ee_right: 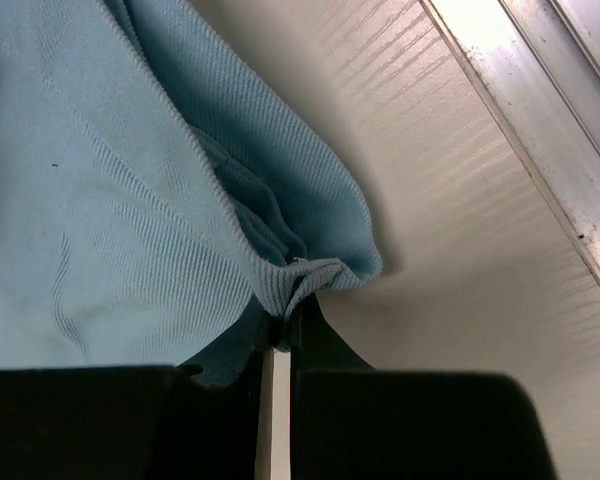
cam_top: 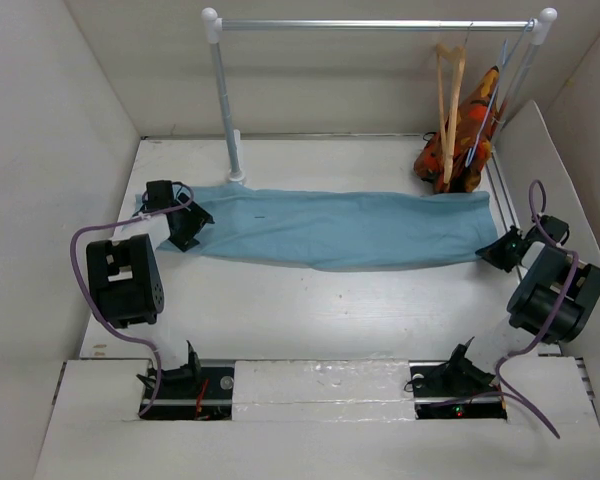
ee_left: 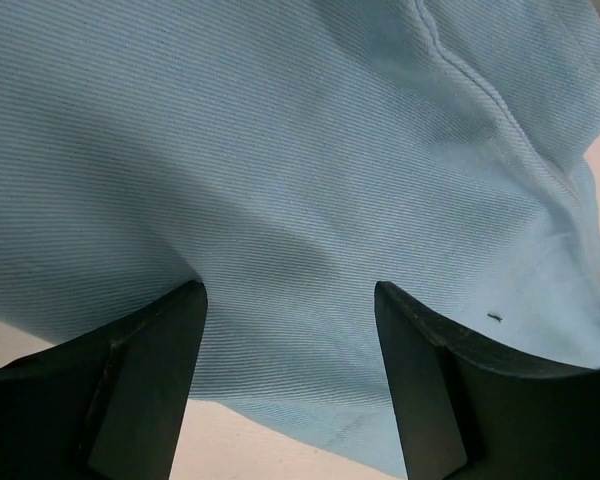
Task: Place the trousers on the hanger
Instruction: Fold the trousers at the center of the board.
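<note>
The light-blue trousers (cam_top: 340, 228) lie flat and stretched sideways across the middle of the table. My left gripper (cam_top: 187, 228) is down at their left end. In the left wrist view its jaws (ee_left: 290, 292) stand open, one finger (ee_left: 150, 385) on each side of the cloth (ee_left: 280, 150), nothing pinched. My right gripper (cam_top: 498, 250) is at the right end, shut on a bunched fold of the trousers' edge (ee_right: 310, 270). The tan wooden hanger (cam_top: 448, 95) hangs by its hook from the rail at the back right, apart from both grippers.
A silver clothes rail (cam_top: 380, 24) spans the back on a post (cam_top: 226, 110). An orange-red patterned garment (cam_top: 462, 140) and a thin blue wire hanger (cam_top: 492, 95) hang beside the wooden one. White walls enclose the table; a metal strip (ee_right: 540, 130) runs along the right wall.
</note>
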`<state>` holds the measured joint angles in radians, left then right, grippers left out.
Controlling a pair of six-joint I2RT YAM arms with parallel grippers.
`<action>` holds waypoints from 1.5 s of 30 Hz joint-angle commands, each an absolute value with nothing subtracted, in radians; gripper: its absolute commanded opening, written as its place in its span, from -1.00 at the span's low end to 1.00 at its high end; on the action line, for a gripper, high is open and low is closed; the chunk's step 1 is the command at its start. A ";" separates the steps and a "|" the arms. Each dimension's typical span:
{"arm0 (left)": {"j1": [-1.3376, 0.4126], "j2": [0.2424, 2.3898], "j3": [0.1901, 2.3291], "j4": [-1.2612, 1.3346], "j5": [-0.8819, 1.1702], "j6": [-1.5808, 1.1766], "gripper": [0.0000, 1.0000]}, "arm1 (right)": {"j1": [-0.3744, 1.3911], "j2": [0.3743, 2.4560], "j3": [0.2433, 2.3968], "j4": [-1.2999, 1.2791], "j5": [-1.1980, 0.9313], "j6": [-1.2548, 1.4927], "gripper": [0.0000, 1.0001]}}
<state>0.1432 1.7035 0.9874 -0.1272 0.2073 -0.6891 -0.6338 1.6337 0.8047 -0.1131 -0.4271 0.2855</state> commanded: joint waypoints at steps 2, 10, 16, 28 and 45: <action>0.164 1.661 0.950 -0.204 0.143 -0.666 0.30 | -0.644 1.589 0.772 -0.126 -0.405 0.262 -1.00; 0.377 1.470 0.746 -0.285 0.019 -0.635 0.26 | -0.750 1.056 0.598 -0.397 -0.308 0.169 -1.00; 0.391 1.287 0.698 -0.367 -0.080 -0.661 0.23 | -0.833 0.879 0.641 -0.589 -0.296 0.103 -0.88; 0.051 1.103 0.789 -0.279 0.093 -0.664 0.23 | -0.834 0.986 0.687 -0.600 -0.252 0.138 0.56; 0.298 1.533 0.678 -0.127 0.322 -0.678 0.23 | -0.950 1.212 0.555 -0.304 -0.302 0.196 0.52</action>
